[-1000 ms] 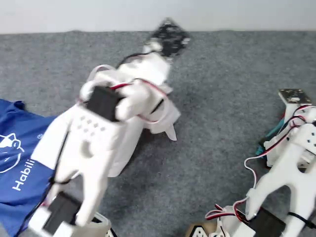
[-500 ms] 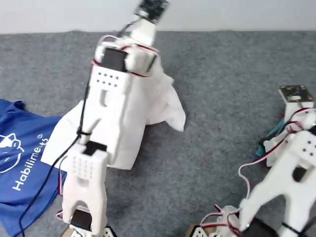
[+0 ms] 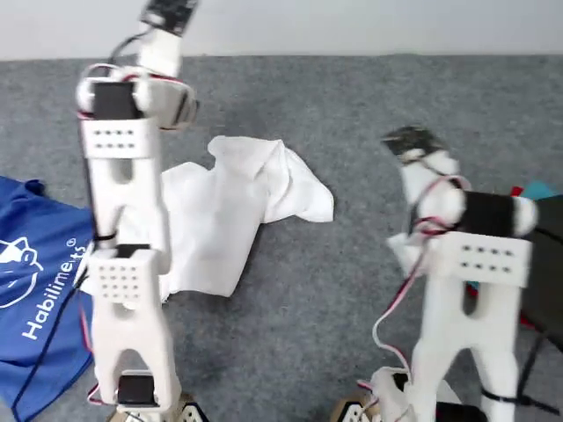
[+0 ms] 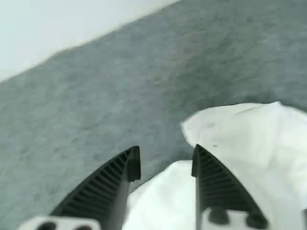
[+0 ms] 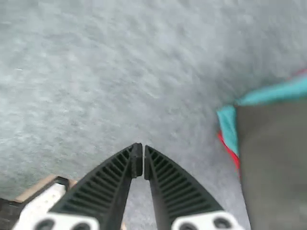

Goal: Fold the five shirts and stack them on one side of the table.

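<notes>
While our left tool (image 4: 165,157) is hovering apart over the crumpled white shirt (image 3: 229,215) at the bench (image 3: 352,290) centre, our right tool (image 5: 143,154) pressed together and empty, we are risking a lopsided, bunching pull.

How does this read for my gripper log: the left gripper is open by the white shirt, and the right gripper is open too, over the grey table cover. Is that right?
Not quite. The right gripper is shut, jaws pressed together with nothing between them, as the right wrist view shows. The rest stands: the left gripper is open by the white shirt, and the right one is over the grey table cover.
</notes>
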`<state>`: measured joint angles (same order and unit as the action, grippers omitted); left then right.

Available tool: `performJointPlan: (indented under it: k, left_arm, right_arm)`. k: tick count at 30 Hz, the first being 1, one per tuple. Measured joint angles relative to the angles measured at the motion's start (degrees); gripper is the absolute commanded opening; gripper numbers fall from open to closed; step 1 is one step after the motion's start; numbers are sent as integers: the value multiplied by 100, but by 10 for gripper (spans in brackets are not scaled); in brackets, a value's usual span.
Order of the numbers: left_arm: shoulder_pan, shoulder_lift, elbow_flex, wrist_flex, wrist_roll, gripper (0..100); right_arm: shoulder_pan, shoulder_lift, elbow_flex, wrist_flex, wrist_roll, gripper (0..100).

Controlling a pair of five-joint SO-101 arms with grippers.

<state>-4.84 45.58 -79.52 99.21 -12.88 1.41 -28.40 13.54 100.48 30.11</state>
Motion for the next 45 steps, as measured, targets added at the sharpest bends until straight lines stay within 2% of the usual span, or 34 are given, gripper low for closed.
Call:
performJointPlan:
  k: [11,13,16,19,26,30,37,45]
  left_arm:
    - [-1442,-2400,3807,9,-659,188]
    - [-1811,-2752,4387,9,-677,187]
    - [-2382,-3059,5002,9,-870,187]
    - [-2892,-3156,5152,9,-949,187]
    - [-3912,-3174,5196,9,-967,187]
    - [-4334,-3174,5196,9,-967,187]
    - [-4624,-3174,5196,9,-967,187]
    - [-4730,-3174,5196,9,-976,187]
  right_arm:
    - [-2251,1345,0,-44,-668,14]
    - [-2673,1538,0,-185,-747,42]
    - [-3262,1785,0,-554,-800,134]
    - [-3763,2092,0,-853,-800,217]
    - [-4501,2593,0,-1618,-809,223]
    - [-5002,2646,0,-2057,-1178,223]
    - [-5732,2980,0,-2620,-1451,223]
    - [-5811,4202,-492,-2927,-1451,220]
